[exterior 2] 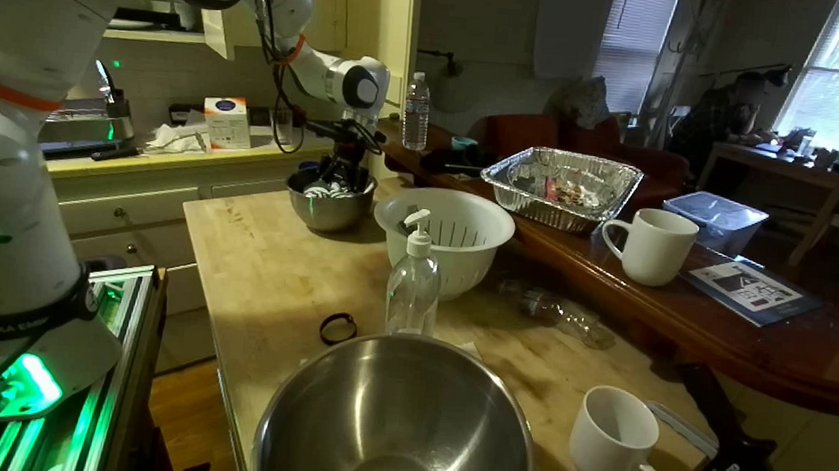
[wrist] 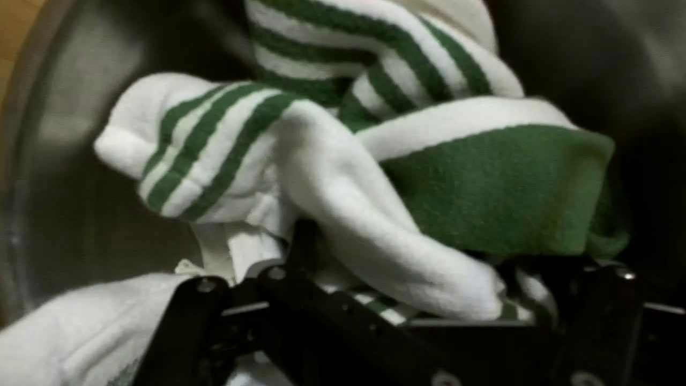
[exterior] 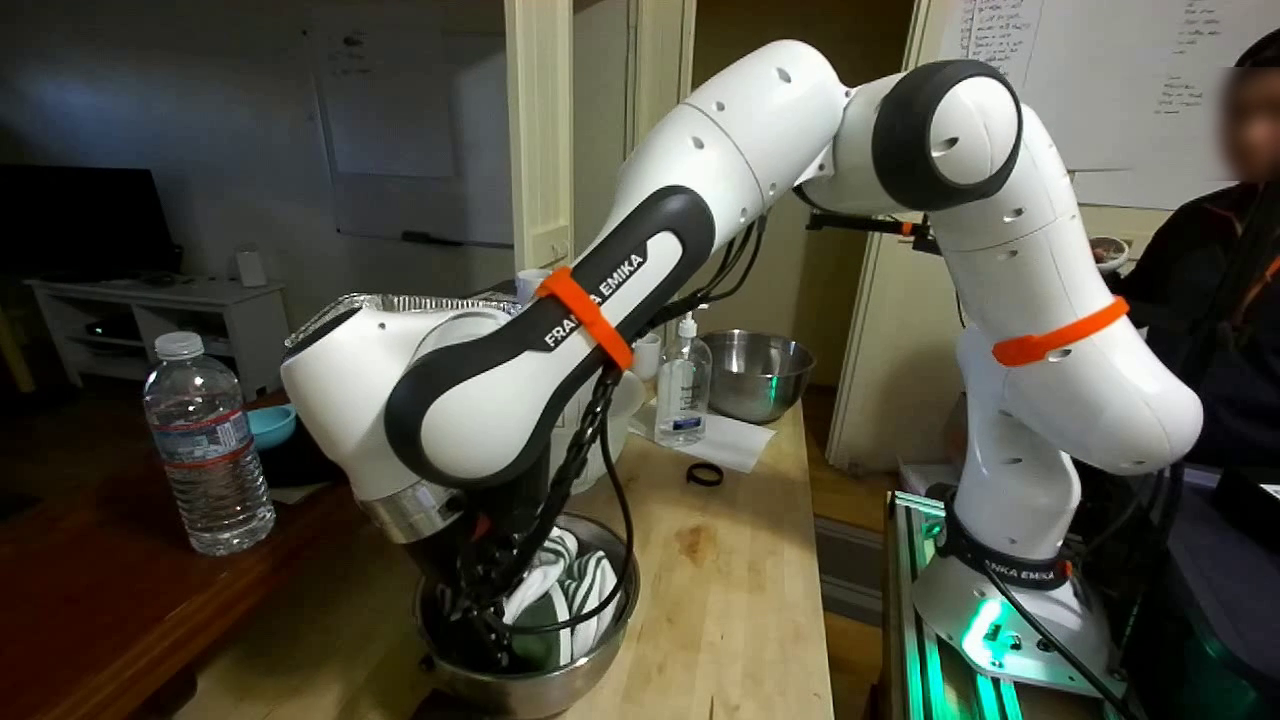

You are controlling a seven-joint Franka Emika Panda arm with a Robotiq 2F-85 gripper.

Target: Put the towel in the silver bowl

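Two silver bowls [exterior 2: 330,215] share the wooden counter [exterior 2: 260,260] in a dim room, parted fingers [wrist: 600,316] inside one.

Arm link [exterior: 660,230] above the hand [exterior 2: 342,178]: "FRA… A EMIKA", middle covered by orange strap [exterior: 588,318]. Arm base [exterior: 1010,620], well apart from the hand: "ANKA EMIKA", beginning out of sight. Water bottle label [exterior: 203,441], past the hand from the base: illegible; handwriting [exterior: 1180,97] on whiteboard [exterior: 1110,105], well apart: likewise.

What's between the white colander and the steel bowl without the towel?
The clear pump bottle, in both exterior views; white paper shows by its base in an exterior view.
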